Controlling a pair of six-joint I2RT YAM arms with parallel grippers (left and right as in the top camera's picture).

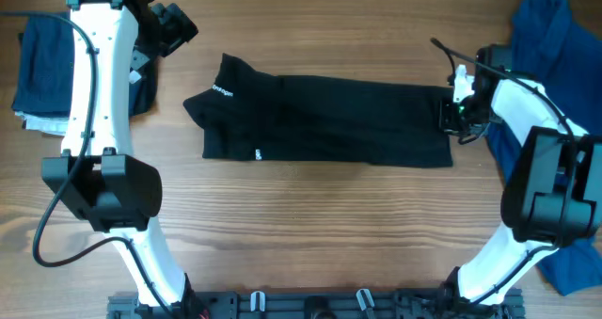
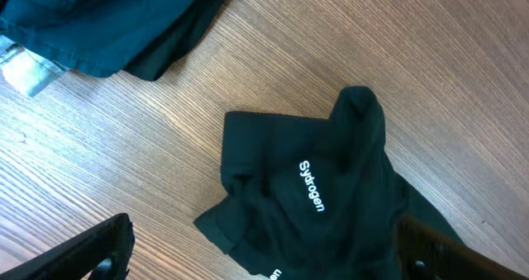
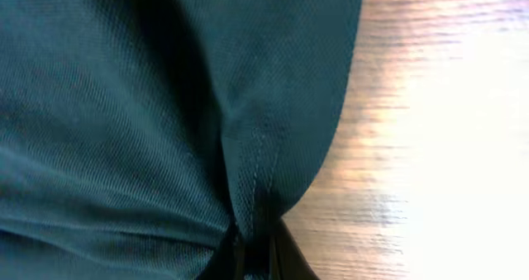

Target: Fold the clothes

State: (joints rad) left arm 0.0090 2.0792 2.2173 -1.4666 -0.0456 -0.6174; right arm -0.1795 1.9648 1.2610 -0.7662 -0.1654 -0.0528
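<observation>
The long black shirt (image 1: 329, 121) lies flat across the middle of the table, with small white logos near its left end. My right gripper (image 1: 450, 112) is at the shirt's right end and is shut on the fabric; in the right wrist view the cloth (image 3: 165, 106) fills the left and middle of the frame and a fold is pinched between the fingers (image 3: 256, 259). My left gripper (image 1: 174, 27) hovers open and empty beyond the shirt's left end. In the left wrist view its fingers (image 2: 264, 259) are spread wide above the collar end of the shirt (image 2: 306, 189).
A pile of navy garments (image 1: 42, 65) lies at the far left and also shows in the left wrist view (image 2: 107, 24). A royal-blue garment (image 1: 555, 32) lies at the far right and hangs down past the right arm (image 1: 574, 263). Bare wooden table (image 1: 310, 234) lies in front.
</observation>
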